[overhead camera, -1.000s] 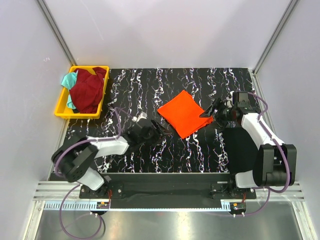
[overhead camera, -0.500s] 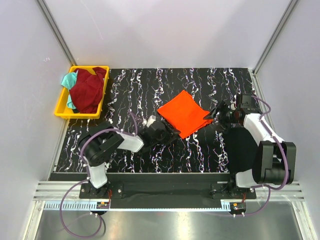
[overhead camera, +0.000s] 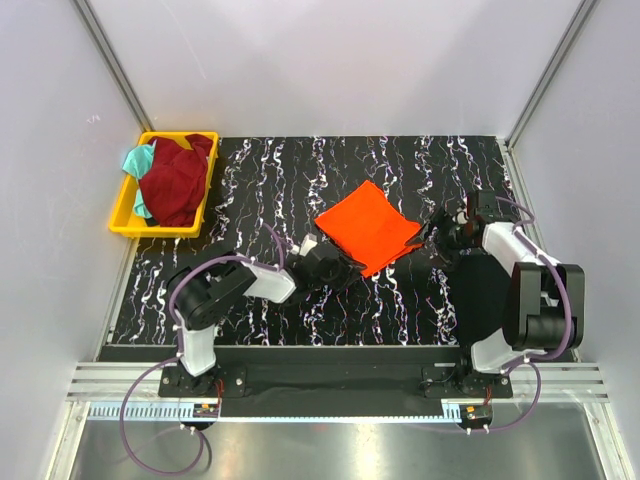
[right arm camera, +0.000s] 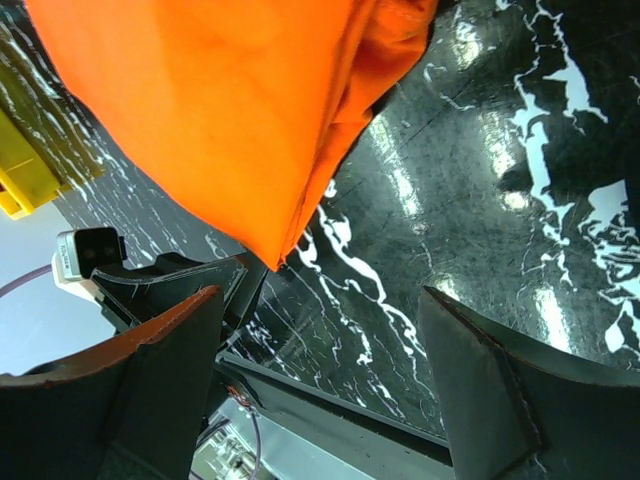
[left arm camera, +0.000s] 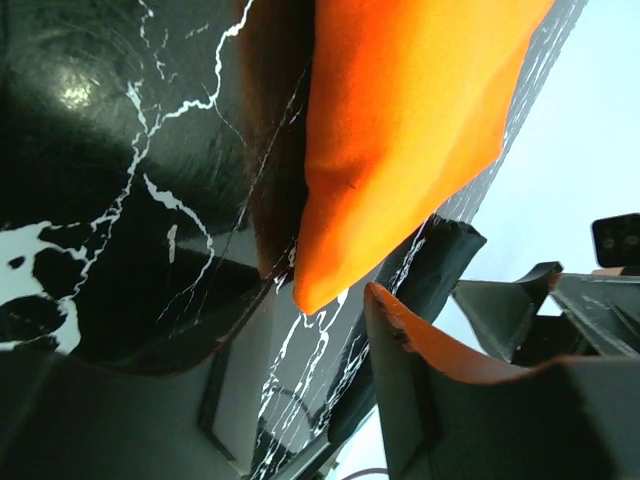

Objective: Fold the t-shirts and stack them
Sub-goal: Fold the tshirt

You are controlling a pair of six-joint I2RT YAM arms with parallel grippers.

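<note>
Orange cloth t-shirt (overhead camera: 368, 226) unmoved. Left end effector (overhead camera: 348, 268), spread, now at its near corner; right end effector (overhead camera: 431, 235), spread, at its right.

**Three cameras, one shirt in common**

The top camera sits high behind the arm bases. It looks down and forward over the whole bench (overhead camera: 400, 170), far enough back to take in both side walls and the bin (overhead camera: 125, 215) at the far left. The left wrist camera rides low and very close to the bench, looking past the left fingers (left arm camera: 450, 420) at a corner of the orange shirt (left arm camera: 400, 120) (this picture is rolled sideways). The right wrist camera is a little higher, with the shirt at upper left and bare bench between the right fingers (right arm camera: 500, 400). All three views share that shirt, and the right wrist view also catches a sliver of the bin.
</note>
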